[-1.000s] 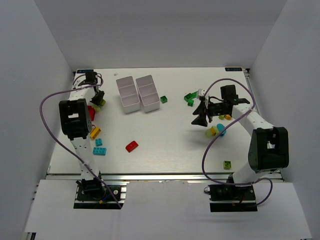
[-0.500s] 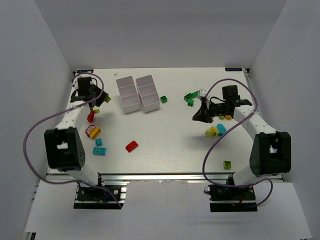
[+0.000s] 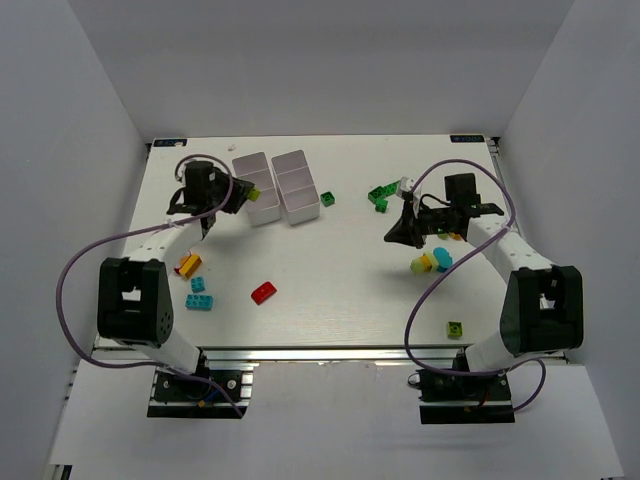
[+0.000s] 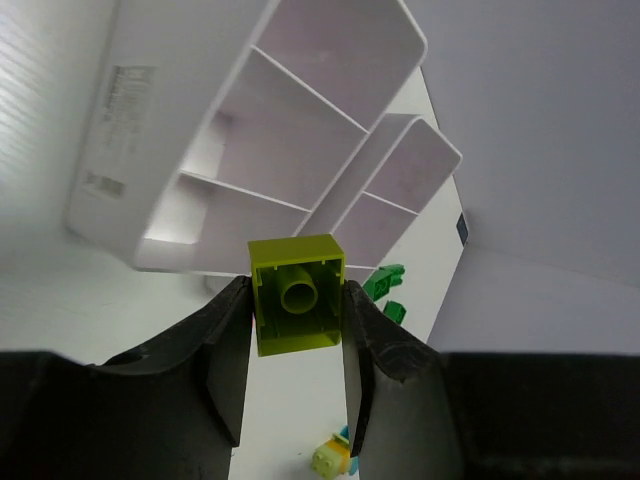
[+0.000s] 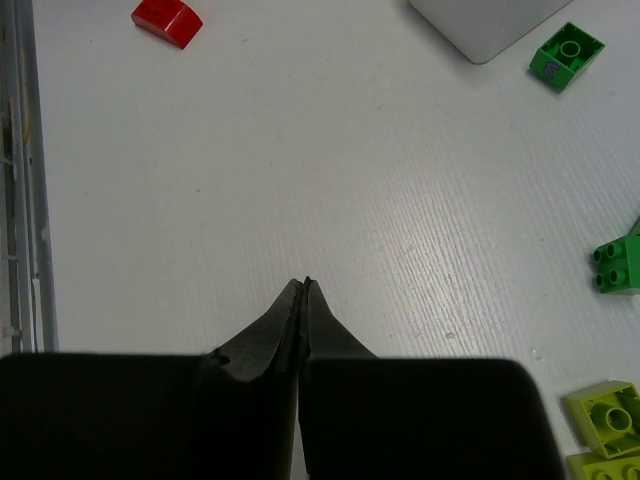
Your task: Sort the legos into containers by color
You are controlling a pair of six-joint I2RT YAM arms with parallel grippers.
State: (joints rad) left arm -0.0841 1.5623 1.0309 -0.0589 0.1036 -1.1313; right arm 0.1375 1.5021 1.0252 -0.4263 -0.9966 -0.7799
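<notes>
Lime green brick (image 4: 297, 293), just one, sits pinched between the left gripper's (image 3: 238, 192) two fingers, held at the left side of the left tray. Two white trays (image 3: 265, 215) stand side by side at the far middle of the table (image 3: 340, 300), each with three compartments. The right gripper (image 5: 302, 285) is closed on nothing, right of centre. One red brick (image 3: 264, 292) lies near centre, two cyan bricks (image 3: 198, 302) near left, and one dark green brick (image 3: 328, 198) just right of the trays.

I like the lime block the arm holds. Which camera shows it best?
The left wrist view: the lime block looks big and sharp, hollow underside facing us, pinched by the left gripper. The top view shows only a tiny speck beside a tray. The right wrist view misses it.
</notes>
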